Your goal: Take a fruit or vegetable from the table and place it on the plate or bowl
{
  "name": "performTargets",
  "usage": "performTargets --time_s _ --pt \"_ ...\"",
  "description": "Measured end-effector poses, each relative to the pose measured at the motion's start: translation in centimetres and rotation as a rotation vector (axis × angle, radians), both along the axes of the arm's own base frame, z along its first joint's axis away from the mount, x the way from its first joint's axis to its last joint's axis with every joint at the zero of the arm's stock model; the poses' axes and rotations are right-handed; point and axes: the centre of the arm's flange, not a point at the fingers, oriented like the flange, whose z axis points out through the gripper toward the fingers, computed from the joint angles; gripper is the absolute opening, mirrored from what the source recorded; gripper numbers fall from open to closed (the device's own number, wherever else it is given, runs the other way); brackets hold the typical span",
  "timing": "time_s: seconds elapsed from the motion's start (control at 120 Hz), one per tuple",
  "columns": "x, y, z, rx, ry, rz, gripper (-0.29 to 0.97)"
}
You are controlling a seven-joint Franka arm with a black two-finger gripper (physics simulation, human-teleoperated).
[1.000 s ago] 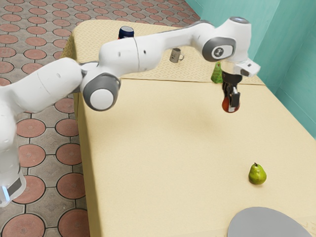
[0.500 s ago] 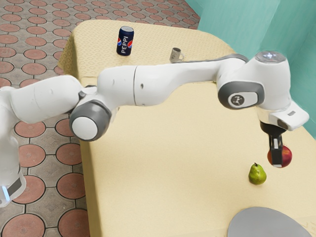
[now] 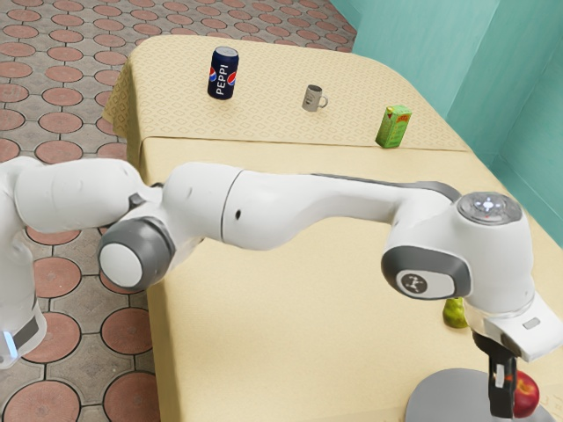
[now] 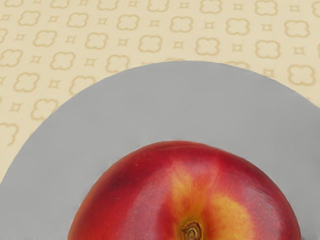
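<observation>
A red and yellow apple hangs just above the grey plate at the exterior view's lower right. My gripper is shut on the apple, with one black finger crossing in front of it. In the wrist view the apple sits right under my hand, stem end up, over the grey plate. A green pear stands on the table behind the plate, partly hidden by my arm's last joint.
At the far end of the table stand a Pepsi can, a small grey mug and a green juice carton. The table's edge runs along the exterior view's left, with tiled floor beyond.
My gripper has carried the apple from mid-table, past the pear, down toward the exterior view's lower right, and it now hangs over the plate. The arm no longer hides the can and carton.
</observation>
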Motion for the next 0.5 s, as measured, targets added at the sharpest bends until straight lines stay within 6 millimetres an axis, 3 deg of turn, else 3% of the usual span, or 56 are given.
performTargets --time_s 0.1,0.258,0.35,0.5 --pt "-0.8 -1.6 -1.3 0.008 0.024 -0.007 0.22" --pt "-0.8 -2.0 -2.5 0.010 0.049 0.010 0.22" --pt "-0.9 -2.2 -2.5 0.004 0.054 0.017 0.44" --pt "-0.8 -2.0 -2.5 -0.006 0.062 0.027 0.59"
